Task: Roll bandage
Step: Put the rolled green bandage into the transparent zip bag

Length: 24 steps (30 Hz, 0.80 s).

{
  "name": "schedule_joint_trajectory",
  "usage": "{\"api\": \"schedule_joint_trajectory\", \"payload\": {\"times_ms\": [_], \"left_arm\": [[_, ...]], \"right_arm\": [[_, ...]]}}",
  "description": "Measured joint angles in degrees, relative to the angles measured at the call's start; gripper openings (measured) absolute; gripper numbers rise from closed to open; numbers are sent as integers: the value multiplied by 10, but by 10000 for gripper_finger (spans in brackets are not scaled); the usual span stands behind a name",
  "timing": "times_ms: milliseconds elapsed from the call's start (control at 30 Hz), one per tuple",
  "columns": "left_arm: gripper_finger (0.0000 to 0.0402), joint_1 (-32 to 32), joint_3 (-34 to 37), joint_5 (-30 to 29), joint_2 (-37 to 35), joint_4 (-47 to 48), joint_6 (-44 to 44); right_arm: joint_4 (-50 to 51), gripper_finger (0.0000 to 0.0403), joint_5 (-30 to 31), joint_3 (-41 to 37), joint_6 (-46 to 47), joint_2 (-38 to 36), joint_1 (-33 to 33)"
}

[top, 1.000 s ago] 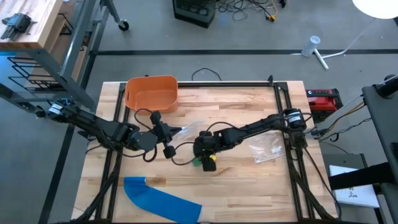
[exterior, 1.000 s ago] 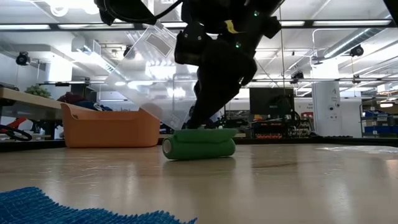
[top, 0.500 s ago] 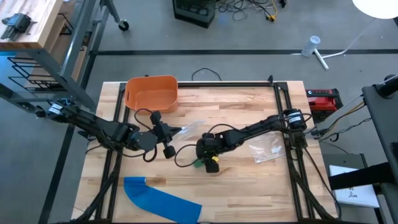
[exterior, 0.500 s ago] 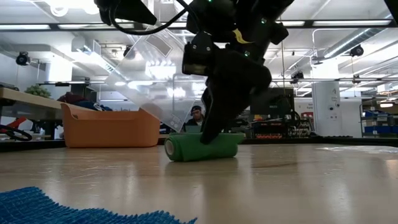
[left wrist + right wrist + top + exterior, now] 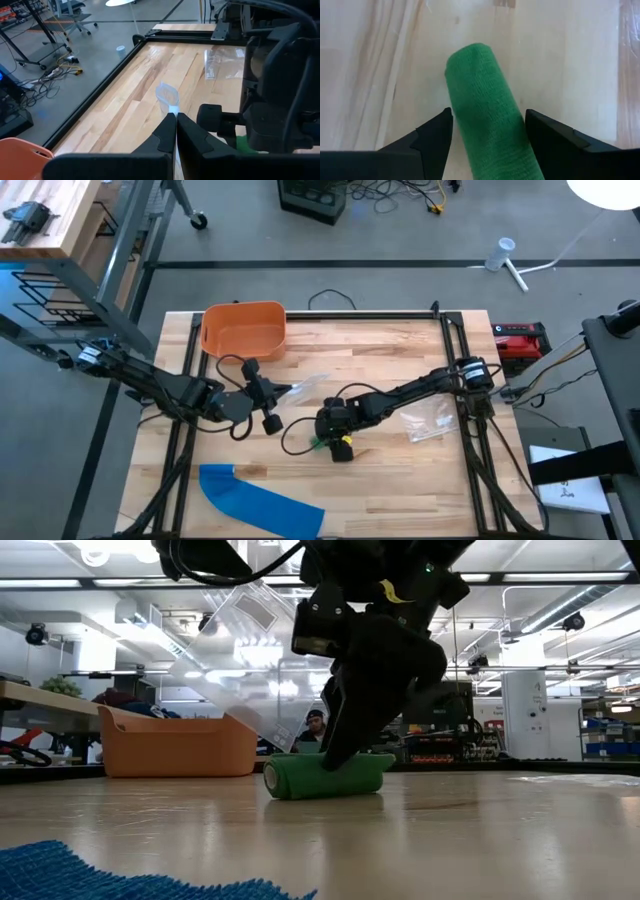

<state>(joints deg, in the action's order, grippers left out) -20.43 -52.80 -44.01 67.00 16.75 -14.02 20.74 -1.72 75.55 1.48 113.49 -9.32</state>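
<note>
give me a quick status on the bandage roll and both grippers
Right gripper open, straddling green bandage roll on table. Left gripper shut on clear plastic bag. Nothing blocking.

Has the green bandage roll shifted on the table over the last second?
Yes, slightly: in the low view the green bandage roll now lies a little farther from the orange bin.

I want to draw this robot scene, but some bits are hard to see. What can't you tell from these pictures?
- High view: most of the green bandage roll is hidden under the right gripper.
- Right wrist view: the roll's near end runs off the picture's edge between the fingers, so any contact can't be judged.
- Left wrist view: the clear plastic bag pinched in the left gripper is see-through; contents can't be made out.
- Low view: the orange bin shows only its wall; its inside is hidden.
</note>
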Motion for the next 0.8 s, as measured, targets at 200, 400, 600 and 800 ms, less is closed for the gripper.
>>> {"api": "schedule_joint_trajectory", "payload": {"times_ms": [200, 400, 600, 800], "left_arm": [[0, 0, 0, 0, 0, 0, 0], [0, 0, 0, 0, 0, 0, 0], [0, 0, 0, 0, 0, 0, 0], [0, 0, 0, 0, 0, 0, 0]], "right_arm": [[-2, 269, 17, 3, -20, 6, -2], [-6, 258, 47, 3, -30, 29, -2], [-5, 224, 53, 13, -30, 26, -2], [0, 205, 44, 27, -22, 23, -2]]}}
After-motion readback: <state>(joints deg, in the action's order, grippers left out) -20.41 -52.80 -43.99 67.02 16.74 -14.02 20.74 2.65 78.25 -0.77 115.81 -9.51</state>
